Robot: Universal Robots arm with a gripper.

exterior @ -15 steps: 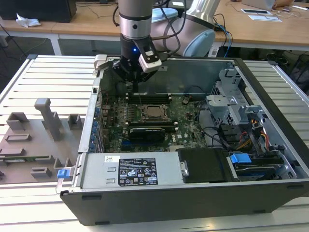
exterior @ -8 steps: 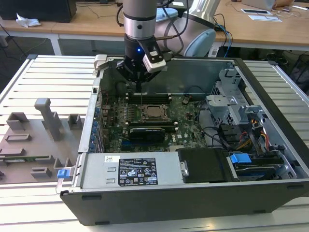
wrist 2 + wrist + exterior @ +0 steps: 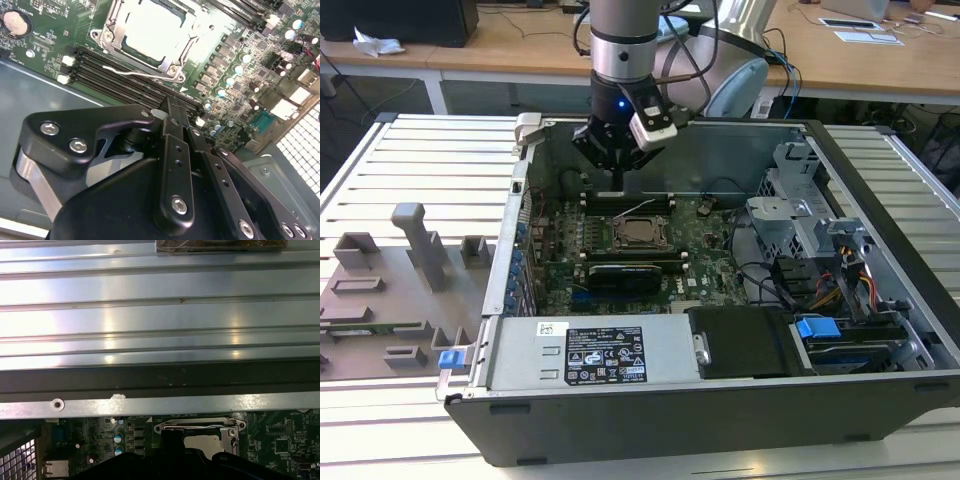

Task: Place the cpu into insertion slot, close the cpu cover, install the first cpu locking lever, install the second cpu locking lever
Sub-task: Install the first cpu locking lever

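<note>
My gripper (image 3: 172,111), fingers together, above memory slots (image 3: 125,86); locking lever (image 3: 135,74) just ahead, lying crosswise before the cpu (image 3: 152,25).

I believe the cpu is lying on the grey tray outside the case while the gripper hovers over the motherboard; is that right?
Not quite: the second wrist view shows the cpu seated in the insertion slot, not on the tray. The gripper does hover over the motherboard.
</note>
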